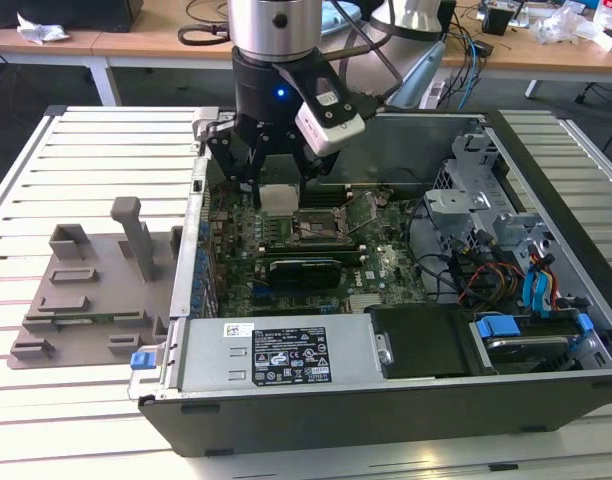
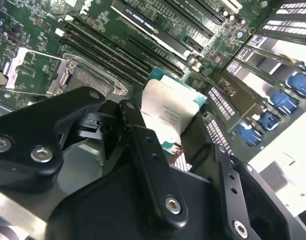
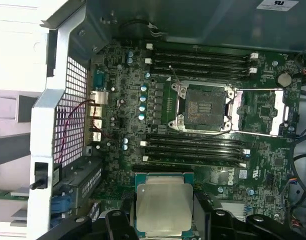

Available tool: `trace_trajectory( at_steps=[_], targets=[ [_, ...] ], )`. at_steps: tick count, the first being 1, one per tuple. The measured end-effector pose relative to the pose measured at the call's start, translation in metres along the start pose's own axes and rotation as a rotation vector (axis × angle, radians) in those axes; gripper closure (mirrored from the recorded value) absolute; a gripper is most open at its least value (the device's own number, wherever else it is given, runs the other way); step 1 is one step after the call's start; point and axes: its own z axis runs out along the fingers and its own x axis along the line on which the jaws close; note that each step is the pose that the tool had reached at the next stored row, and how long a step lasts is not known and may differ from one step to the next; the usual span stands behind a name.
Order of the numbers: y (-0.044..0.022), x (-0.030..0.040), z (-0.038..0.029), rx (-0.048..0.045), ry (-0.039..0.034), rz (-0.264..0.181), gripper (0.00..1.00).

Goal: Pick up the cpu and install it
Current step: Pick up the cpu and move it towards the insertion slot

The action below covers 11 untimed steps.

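My gripper (image 1: 277,200) hangs inside the open computer case, shut on the cpu (image 1: 277,198), a flat square chip with a pale silver top. The cpu (image 3: 164,204) shows in the first wrist view between the black fingers (image 3: 113,220), and the cpu (image 2: 168,113) appears again in the second wrist view. The black socket (image 3: 204,106) on the green motherboard (image 3: 273,165) lies open, its metal frame (image 3: 263,112) swung aside. In the exterior view the socket (image 1: 316,222) sits just to the exterior view's right of the held chip and lower.
A grey fixture (image 1: 96,285) with upright posts rests on the slatted table at the exterior view's left. Memory slots (image 3: 198,59) flank the socket. Drive cages and cables (image 1: 506,250) occupy the case's far side, and a power supply (image 1: 281,352) lies along its front wall.
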Motion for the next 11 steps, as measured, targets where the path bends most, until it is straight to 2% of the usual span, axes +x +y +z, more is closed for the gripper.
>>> trace_trajectory(
  at_steps=[6,11],
  targets=[
    [0.0008,-0.0060,0.0060,0.0002,0.0003,0.000,0.45],
    [0.0019,-0.0125,0.0134,0.0002,0.0004,0.000,0.45]
  ],
)
